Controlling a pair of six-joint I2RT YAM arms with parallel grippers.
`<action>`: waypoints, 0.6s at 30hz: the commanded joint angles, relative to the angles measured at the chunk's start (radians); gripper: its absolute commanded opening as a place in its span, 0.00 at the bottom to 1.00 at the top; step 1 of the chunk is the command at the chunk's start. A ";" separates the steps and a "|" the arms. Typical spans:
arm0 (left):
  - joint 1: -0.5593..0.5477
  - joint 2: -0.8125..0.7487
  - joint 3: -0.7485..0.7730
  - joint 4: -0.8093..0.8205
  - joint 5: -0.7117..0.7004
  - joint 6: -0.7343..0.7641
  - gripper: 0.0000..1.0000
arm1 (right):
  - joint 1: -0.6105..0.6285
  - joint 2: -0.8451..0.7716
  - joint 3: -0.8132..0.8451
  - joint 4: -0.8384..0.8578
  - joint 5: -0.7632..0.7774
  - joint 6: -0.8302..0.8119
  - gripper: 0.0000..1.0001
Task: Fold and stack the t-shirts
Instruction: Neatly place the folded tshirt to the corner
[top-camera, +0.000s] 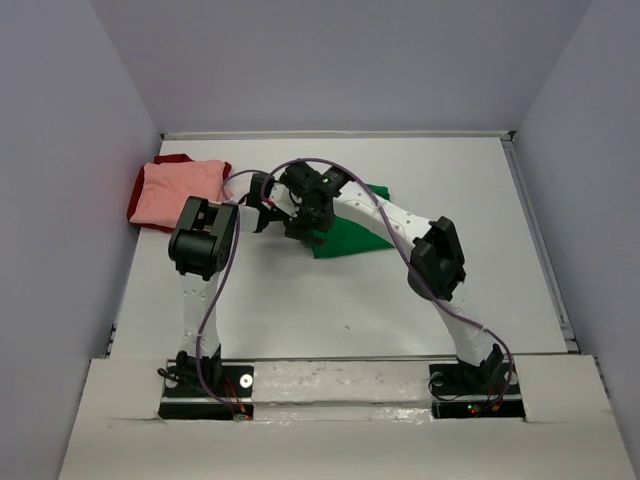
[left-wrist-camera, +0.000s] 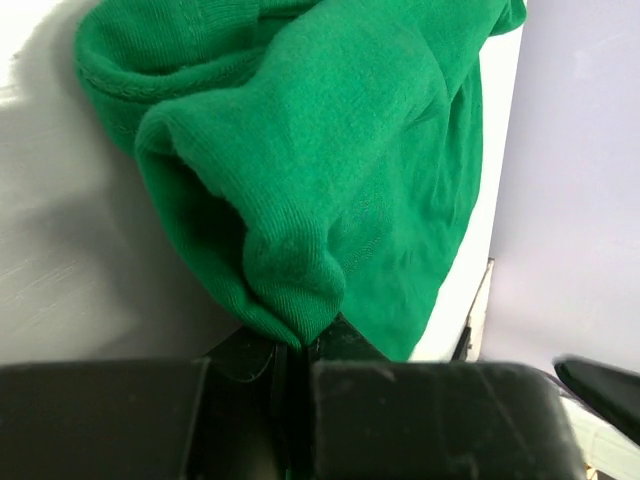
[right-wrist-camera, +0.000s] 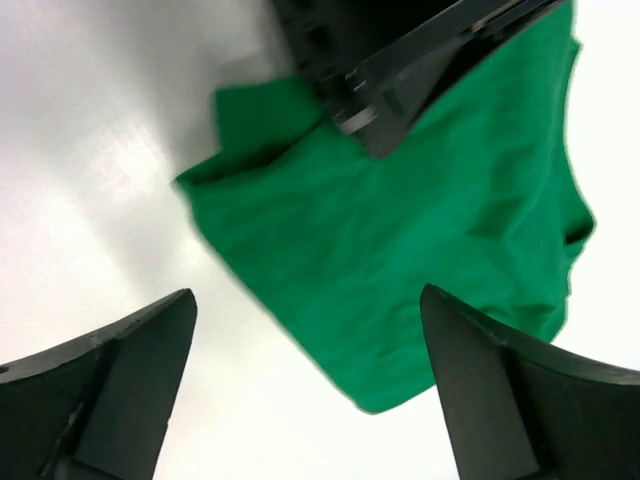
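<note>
Green shirt (top-camera: 350, 240), 1 of 3 shirts on the white table (top-camera: 340, 320), lies crumpled near the table's middle, partly under the 2 grippers.

Overhead view: 2 arms, left arm (top-camera: 198, 300) and right arm (top-camera: 462, 328), reach from bases at the near edge and meet above the green shirt. 3 pale grey walls (top-camera: 350, 70) enclose the table. The other 2 shirts form 1 pile at the far left corner, well apart from the green shirt. The pink shirt (top-camera: 180, 195) lies folded on top. The red shirt (top-camera: 172, 159) is beneath it, showing only as a dark rim along the far and left sides.

Left wrist view: the left gripper (left-wrist-camera: 295, 345) has its jaws almost together, clamped on a bunched fold of the green shirt (left-wrist-camera: 330, 150). The knit texture and 1 stitched hem show at upper left. The cloth spreads in folds beyond the pinch, with bare table to its left.

Right wrist view: the right gripper (right-wrist-camera: 308, 295) has its 2 fingers (right-wrist-camera: 120, 380) spread wide and holds nothing. It is poised over the green shirt (right-wrist-camera: 400, 250), which lies on the table below. The black body of the left gripper crosses the top of this view, over the shirt's edge. The right fingertips do not touch the cloth.
</note>
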 joint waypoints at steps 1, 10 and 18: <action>0.009 -0.028 0.031 -0.094 -0.053 0.085 0.00 | 0.013 -0.196 -0.027 -0.037 -0.153 -0.027 1.00; 0.030 -0.089 0.069 -0.293 -0.098 0.320 0.00 | -0.159 -0.519 -0.397 0.158 0.100 -0.064 0.92; 0.026 -0.048 0.190 -0.534 -0.201 0.548 0.00 | -0.446 -0.752 -0.829 0.324 0.007 0.006 0.00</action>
